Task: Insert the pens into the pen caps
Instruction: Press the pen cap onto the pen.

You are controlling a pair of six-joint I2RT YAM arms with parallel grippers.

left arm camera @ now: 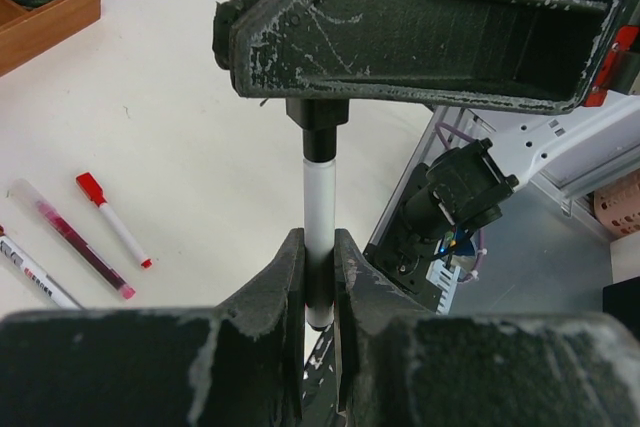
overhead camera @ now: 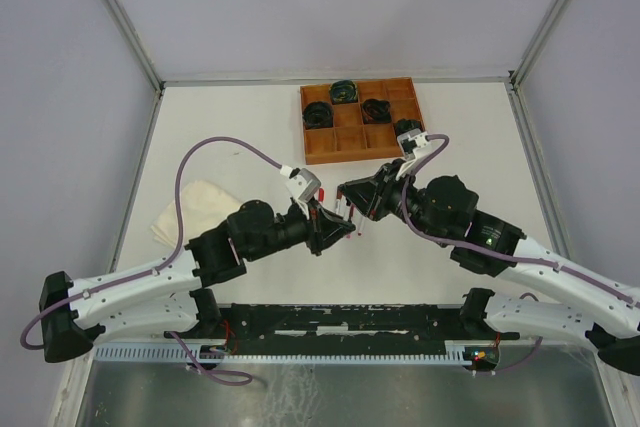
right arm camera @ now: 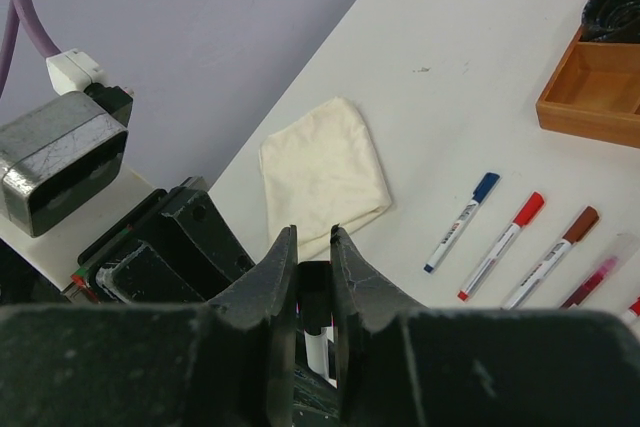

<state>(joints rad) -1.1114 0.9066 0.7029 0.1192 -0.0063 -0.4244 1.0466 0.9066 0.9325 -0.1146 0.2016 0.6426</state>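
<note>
In mid-air over the table's middle, my left gripper (overhead camera: 335, 228) (left arm camera: 320, 269) is shut on a white-barrelled pen (left arm camera: 319, 202). The pen's far end sits inside a black pen cap (left arm camera: 322, 137) (right arm camera: 315, 290). My right gripper (overhead camera: 349, 197) (right arm camera: 314, 249) is shut on that cap, facing the left gripper tip to tip. On the table lie more pens with caps on: a blue-capped one (right arm camera: 460, 221), a red-capped one (right arm camera: 501, 245) (left arm camera: 112, 218) and a brown-capped one (right arm camera: 552, 256). A pink-barrelled pen (left arm camera: 72, 238) lies beside them.
A wooden compartment tray (overhead camera: 345, 142) (right arm camera: 585, 97) holding dark coiled cable bundles (overhead camera: 344, 90) stands at the back. A folded cream cloth (overhead camera: 188, 210) (right arm camera: 324, 171) lies at the left. The arms' black base rail (overhead camera: 340, 322) runs along the near edge.
</note>
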